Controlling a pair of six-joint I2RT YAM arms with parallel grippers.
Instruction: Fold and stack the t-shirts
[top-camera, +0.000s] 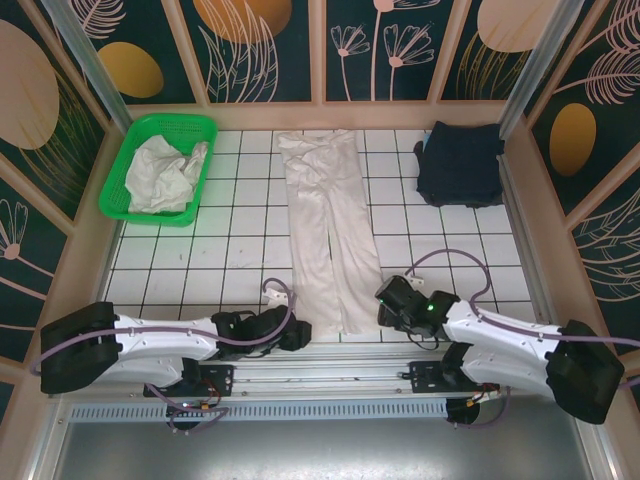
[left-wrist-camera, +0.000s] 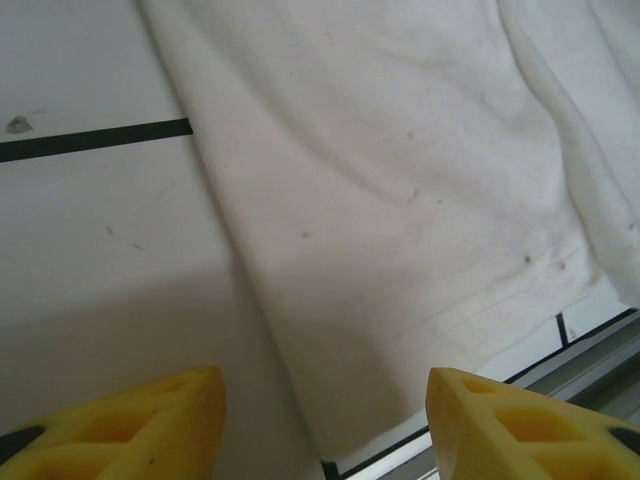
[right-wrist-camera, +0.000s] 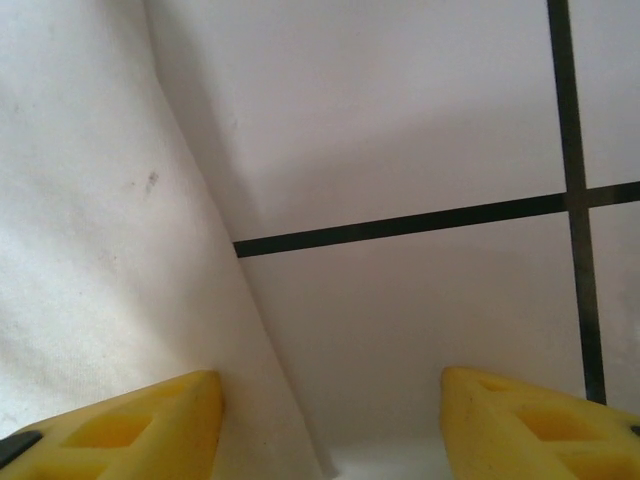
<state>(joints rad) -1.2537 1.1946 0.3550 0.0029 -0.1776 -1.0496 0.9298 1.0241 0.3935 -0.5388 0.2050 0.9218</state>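
From above, one off-white t-shirt (top-camera: 325, 230) lies down the middle of the tiled surface (top-camera: 200, 260). It is folded lengthwise into a long narrow strip running from the far edge to the near edge. The left arm (top-camera: 160, 340) and right arm (top-camera: 500, 345) reach in low on either side of its near end, likely so each can take a hem corner for the next fold. A dark navy t-shirt (top-camera: 460, 160) sits folded in the far right corner, probably the start of the stack. Some crumpled off-white t-shirts (top-camera: 165, 172) wait in the green basket (top-camera: 110, 190) at the far left corner.

At the left wrist, the left fingers (left-wrist-camera: 110, 425) are spread wide and hold nothing, low over the strip's near left edge. The cloth looks soft and faintly speckled, with a stitched hem close to the surface's near edge.

At the right wrist, the right fingers (right-wrist-camera: 540, 420) are likewise spread and empty. They straddle the strip's right edge, with cloth on one side and bare tile on the other.
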